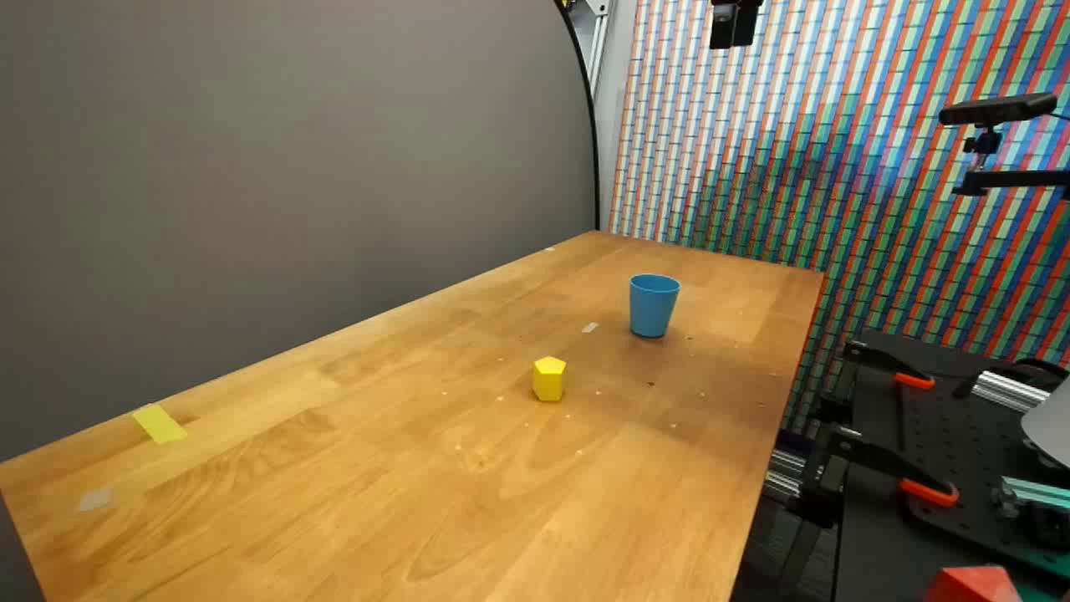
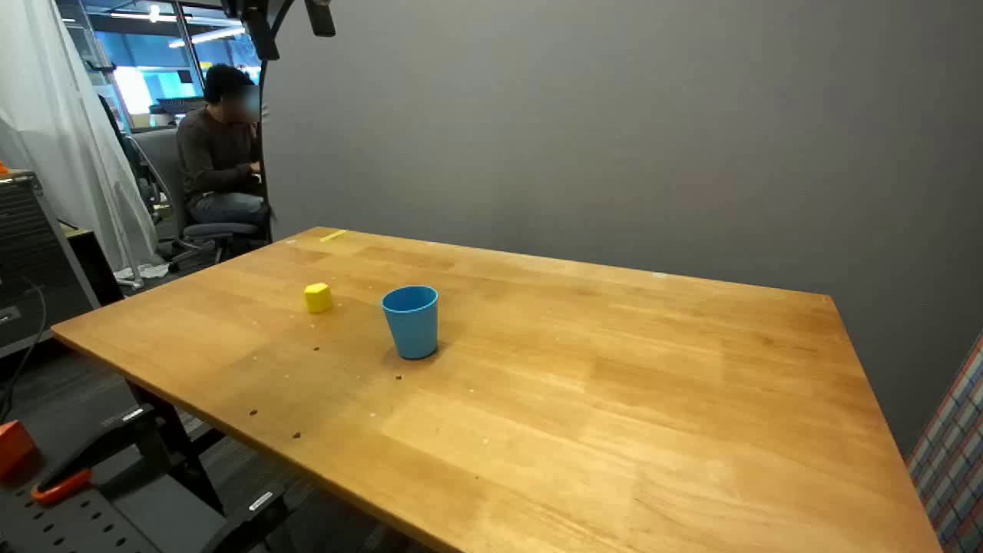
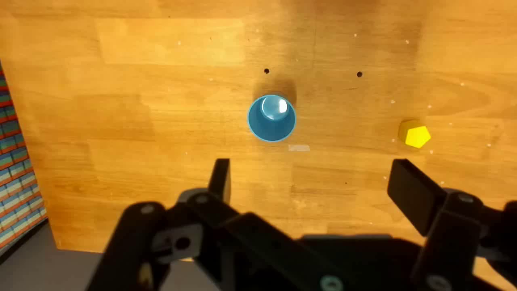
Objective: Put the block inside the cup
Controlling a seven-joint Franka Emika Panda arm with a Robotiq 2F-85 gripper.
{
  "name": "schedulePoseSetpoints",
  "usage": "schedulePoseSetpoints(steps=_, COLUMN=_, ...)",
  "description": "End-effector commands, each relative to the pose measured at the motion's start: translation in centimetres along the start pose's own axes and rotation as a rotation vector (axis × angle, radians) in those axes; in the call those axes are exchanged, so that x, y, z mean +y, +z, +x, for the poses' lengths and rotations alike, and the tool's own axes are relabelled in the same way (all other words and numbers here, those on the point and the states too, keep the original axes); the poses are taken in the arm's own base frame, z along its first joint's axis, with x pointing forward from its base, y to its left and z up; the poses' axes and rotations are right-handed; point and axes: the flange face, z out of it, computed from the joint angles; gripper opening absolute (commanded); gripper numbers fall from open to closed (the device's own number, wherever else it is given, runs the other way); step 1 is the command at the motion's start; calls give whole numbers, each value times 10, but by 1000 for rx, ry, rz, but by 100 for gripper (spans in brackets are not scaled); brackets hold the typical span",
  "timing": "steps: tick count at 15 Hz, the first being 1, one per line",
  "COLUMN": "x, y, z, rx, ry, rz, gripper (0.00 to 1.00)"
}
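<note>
Yellow and small, the block (image 3: 415,134) sits on the wooden bench (image 3: 169,121), outside the upright blue cup (image 2: 415,329). In the wrist view it is at three o'clock from the cup. The jaws are spread wide, high above both. In an exterior view, a yellow strip (image 1: 160,424) lies at nine o'clock from the block.

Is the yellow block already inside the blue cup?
No, the yellow block sits on the table, clearly apart from the blue cup.
</note>
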Motion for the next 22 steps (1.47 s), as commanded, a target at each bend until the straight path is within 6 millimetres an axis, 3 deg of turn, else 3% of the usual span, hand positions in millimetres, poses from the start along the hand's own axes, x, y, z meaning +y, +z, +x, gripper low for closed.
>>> schedulePoseSetpoints(steps=1, x=0, y=-2, z=1, rx=2, ry=0, rz=0, gripper=100)
schedulePoseSetpoints(steps=14, x=1, y=-7, z=1, rx=13, ry=2, rz=0, gripper=100)
schedulePoseSetpoints(steps=17, x=-26, y=18, z=20, rx=-27, ry=-26, rz=21, gripper=100)
schedulePoseSetpoints(steps=22, x=-106, y=77, z=48, rx=-117, ry=-116, rz=97, gripper=100)
